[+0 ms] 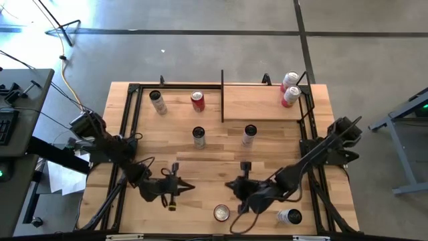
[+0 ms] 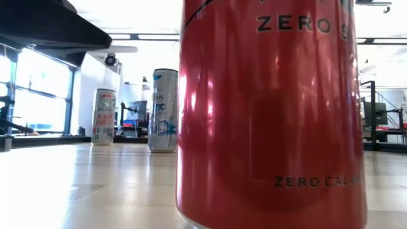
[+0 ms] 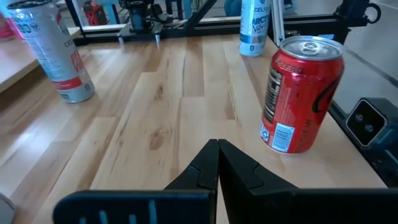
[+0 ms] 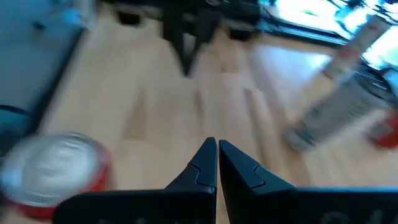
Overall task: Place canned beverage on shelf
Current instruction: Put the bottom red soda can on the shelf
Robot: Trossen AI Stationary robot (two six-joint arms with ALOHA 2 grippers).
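Red can (image 2: pixel 270 114) filling low view, two cans (image 2: pixel 163 110) behind, shelf (image 1: pixel 261 102) far

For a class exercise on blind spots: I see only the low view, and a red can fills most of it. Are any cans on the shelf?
Observer: Yes, two cans stand at the right end of the shelf.
Operator: Where are the end effectors?
Observer: The left end effector and the right end effector face each other, both shut and empty.
Operator: Anything near them?
Observer: An upright can stands beside the right one.
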